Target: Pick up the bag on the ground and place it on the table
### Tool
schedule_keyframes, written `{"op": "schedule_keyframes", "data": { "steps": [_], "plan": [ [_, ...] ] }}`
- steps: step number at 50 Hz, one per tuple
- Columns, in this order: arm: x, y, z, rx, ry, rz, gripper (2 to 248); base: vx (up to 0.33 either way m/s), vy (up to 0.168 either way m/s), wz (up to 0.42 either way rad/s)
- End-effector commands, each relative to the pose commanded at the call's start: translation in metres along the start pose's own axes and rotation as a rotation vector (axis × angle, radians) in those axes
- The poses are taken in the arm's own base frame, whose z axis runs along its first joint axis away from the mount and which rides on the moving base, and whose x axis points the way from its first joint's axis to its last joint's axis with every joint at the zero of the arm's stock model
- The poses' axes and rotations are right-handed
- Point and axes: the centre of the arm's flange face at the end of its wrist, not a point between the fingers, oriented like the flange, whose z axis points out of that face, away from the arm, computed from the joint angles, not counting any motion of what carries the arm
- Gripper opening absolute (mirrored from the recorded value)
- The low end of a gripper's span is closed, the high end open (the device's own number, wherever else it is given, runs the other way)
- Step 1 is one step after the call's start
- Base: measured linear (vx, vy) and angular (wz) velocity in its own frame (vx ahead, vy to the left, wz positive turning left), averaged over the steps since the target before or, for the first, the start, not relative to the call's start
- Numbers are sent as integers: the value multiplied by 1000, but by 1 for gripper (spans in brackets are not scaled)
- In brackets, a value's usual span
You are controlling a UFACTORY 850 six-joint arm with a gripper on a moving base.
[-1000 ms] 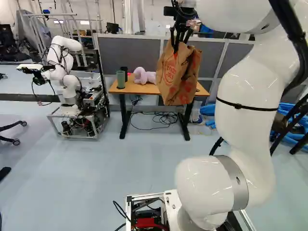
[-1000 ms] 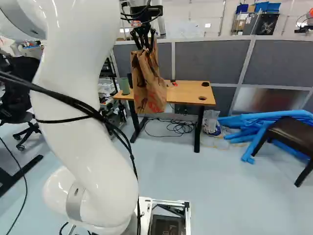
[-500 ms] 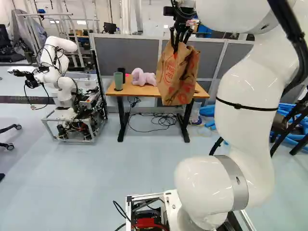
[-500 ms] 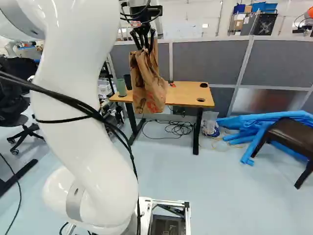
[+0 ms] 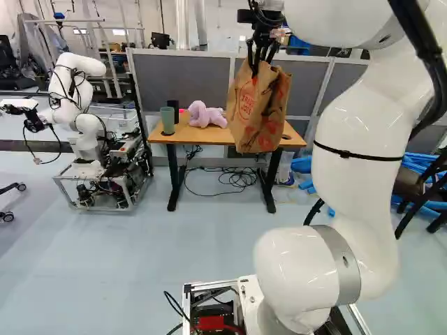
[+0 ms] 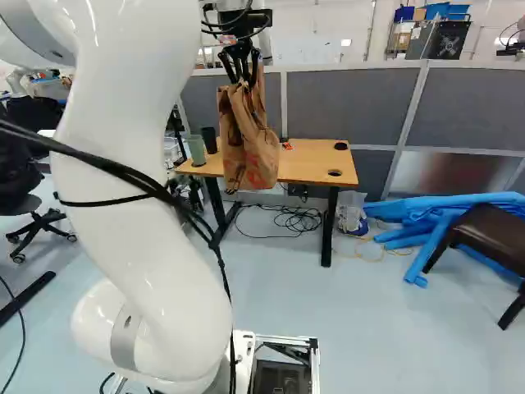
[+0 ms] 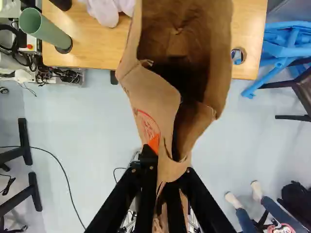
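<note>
Bag [image 5: 258, 108], brown paper, hangs roughly upright beneath the gripper [image 5: 262, 63], its upper edge pinched between the two fingers, its mouth gaping. Going left to right in the left base view: another robot [image 5: 87, 136] stands well off to the gripper's left and ahead; nearer the gripper's line, but ahead and lower, come a green cup [image 5: 167, 121], a black cup [image 5: 174, 110] and a pinkish soft toy [image 5: 204, 114], all on the table [image 5: 202, 136]. Blue tubes [image 5: 304, 165] lie to the gripper's right, low down. The lifting part is done: the bag is clear of the ground. Still left, as I judge it: carry it further ahead over the tabletop, right of the toy, lower it until it stands, then let go.
</note>
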Motion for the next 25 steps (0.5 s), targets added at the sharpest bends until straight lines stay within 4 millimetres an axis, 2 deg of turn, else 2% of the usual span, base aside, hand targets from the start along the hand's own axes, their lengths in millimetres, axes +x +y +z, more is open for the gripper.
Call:
{"op": "schedule_keyframes", "data": {
  "steps": [25],
  "plan": [
    [0, 0, 0, 0, 0, 0, 24, 120, -101, 1]
  ]
}}
